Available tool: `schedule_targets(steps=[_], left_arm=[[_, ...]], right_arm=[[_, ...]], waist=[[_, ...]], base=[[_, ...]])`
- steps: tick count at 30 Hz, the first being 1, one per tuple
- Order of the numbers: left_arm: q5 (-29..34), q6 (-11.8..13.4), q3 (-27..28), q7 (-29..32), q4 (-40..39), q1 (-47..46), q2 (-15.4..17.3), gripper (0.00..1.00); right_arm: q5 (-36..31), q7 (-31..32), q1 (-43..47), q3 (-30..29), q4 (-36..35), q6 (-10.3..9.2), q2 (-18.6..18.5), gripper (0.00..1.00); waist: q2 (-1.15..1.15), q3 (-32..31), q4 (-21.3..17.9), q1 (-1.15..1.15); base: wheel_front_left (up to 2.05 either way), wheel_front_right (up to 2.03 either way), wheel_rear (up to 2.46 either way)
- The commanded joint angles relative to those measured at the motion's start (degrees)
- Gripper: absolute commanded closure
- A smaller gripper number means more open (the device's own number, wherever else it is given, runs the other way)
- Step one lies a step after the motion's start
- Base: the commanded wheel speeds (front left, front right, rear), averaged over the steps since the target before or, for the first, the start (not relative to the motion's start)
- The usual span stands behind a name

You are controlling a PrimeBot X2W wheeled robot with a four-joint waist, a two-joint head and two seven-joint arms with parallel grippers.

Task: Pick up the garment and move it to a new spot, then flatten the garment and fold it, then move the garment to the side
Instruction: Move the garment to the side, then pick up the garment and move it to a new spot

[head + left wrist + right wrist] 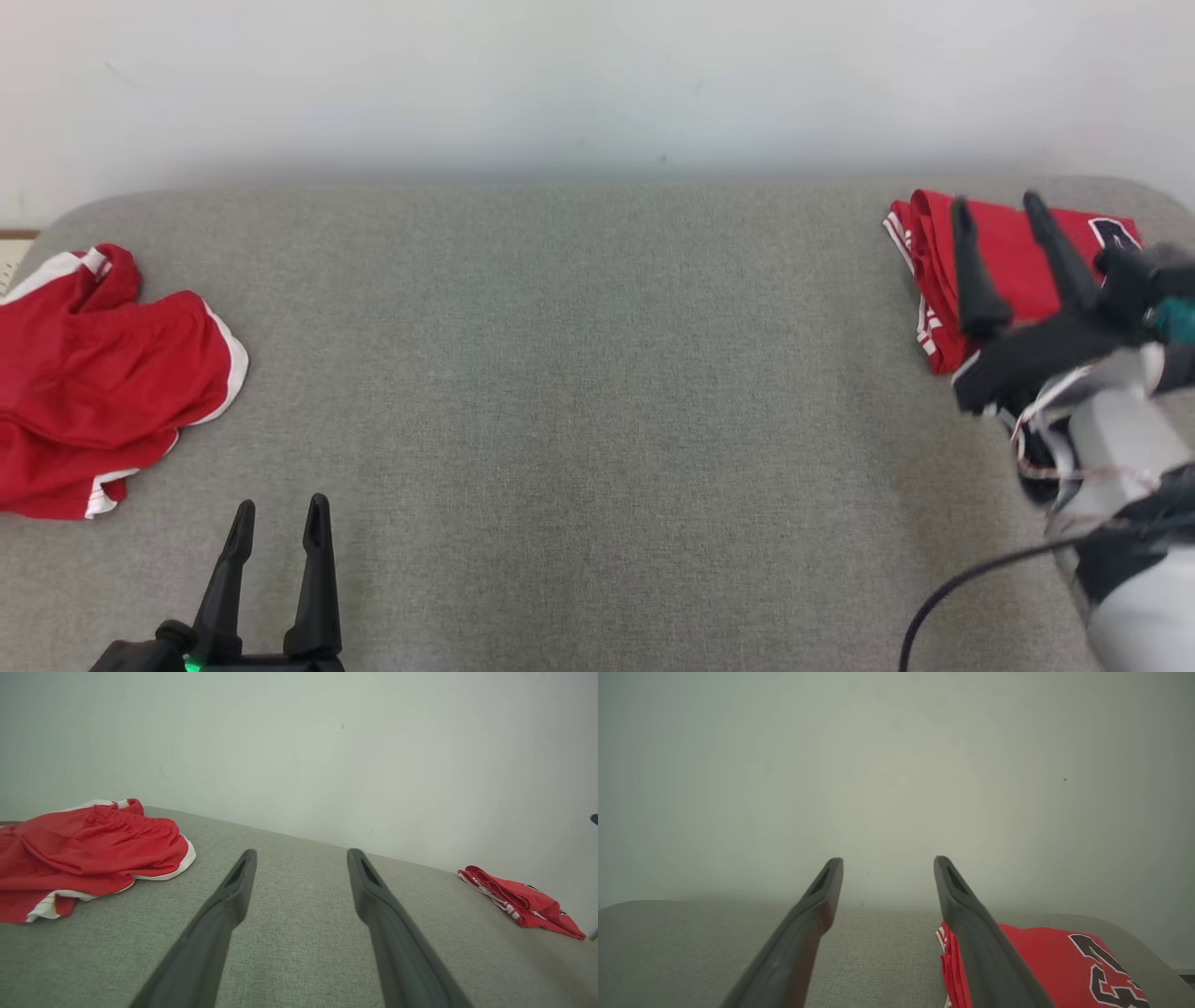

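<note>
So, which piece is live? /J
Two candidates. The red shorts (103, 383) lie crumpled at the left end of the surface (579, 373) and run out of the head view there. Can't tell if they overhang that edge. /M
Left end effector (280, 509)? /J
Released and empty, low at the near edge, just right of the shorts and not touching them. If the shorts are next, I'd pinch the gathered waistband on the far side and lift clear before travelling, so the white hem doesn't drag. /M
Drop zone? /J
The whole middle is bare grey cloth, with ample room to spread and fold. Lay the piece square to the near edge, well off the wall (597, 84) behind. /M
Right side? /J
The folded jersey (1013, 257) sits by the far right corner, close to the rounded edge. It looks set aside already, so that step reads as finishing. Right end effector (995, 203) hangs above it, jaws apart, grasping nothing, seemingly clear of the cloth. /M
How to finish clean? /J
Retreat upward first, then inward, so a finger doesn't hook the fold. Little margin to the corner, so don't nudge it outward. Watch the cable (971, 579) looping low beside that arm. /M
</note>
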Motion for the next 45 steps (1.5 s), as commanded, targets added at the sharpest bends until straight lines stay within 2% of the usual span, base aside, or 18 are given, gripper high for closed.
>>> schedule_targets(steps=[1, 11, 20, 28, 37, 45], left_arm=[[-0.5, 0.0, 0.1, -0.3, 0.2, 1.1, 0.3, 0.0], [0.8, 0.5, -0.8, -0.4, 0.4, 2.9, 0.2, 0.0], [2.2, 2.1, -1.5, 0.2, 0.3, 3.8, 0.6, 0.0], [4.1, 3.6, -2.0, 1.3, 1.1, 4.4, 1.9, 0.0], [5.4, 4.9, -2.4, 2.1, 2.2, 4.9, 2.5, 0.0], [4.9, 5.0, -2.8, 2.7, 2.8, 5.3, 2.5, 0.0]], right_arm=[[-1.5, -0.1, 2.1, -0.8, -1.2, 0.01, 0.9, 0.0], [-15.0, 0.6, 22.5, -12.1, -19.7, 0.01, 10.4, 0.0], [-21.9, 4.3, 37.3, -15.7, -32.2, 0.01, 16.9, 0.0], [-23.6, 5.5, 45.2, -16.4, -37.8, 0.01, 18.5, 0.0], [-21.8, 7.4, 47.3, -17.8, -38.3, 0.01, 18.6, 0.0], [-21.3, 8.4, 47.3, -18.3, -38.0, 0.01, 18.6, 0.0]], waist=[[0.01, -0.9, 0.4, 0.02], [0.01, -2.7, 1.3, 0.02], [0.01, -3.6, 1.6, 0.02], [0.01, -4.4, 1.7, 0.02], [0.01, -5.6, 1.6, 0.02], [0.01, -6.6, 1.9, 0.02]], base=[[0.0, 0.0, 0.0], [0.0, 0.0, 0.0], [0.0, 0.0, 0.0], [0.0, 0.0, 0.0], [0.0, 0.0, 0.0], [0.0, 0.0, 0.0]])
